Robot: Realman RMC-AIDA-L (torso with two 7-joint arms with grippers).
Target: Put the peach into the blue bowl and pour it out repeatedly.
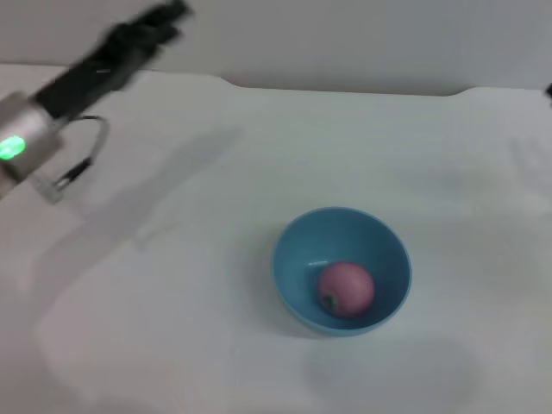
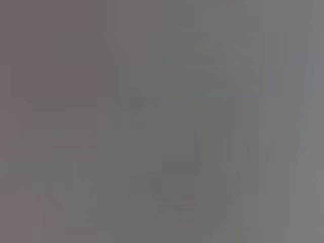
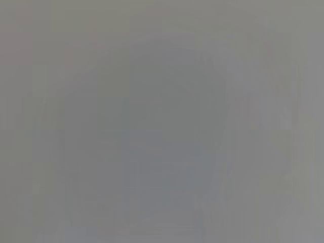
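Resting in the blue bowl (image 1: pixel 302 250), well apart from the raised left gripper (image 1: pixel 164 21), the peach (image 1: pixel 347 289) looks light; the bowl's glossy rim seems the best hold. I cannot tell that gripper's state.

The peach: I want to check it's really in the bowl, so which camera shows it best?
The head view. There the peach lies inside the blue bowl, seen from above and uncovered, with the left gripper far off at the upper left. The left and right wrist views show nothing of it.
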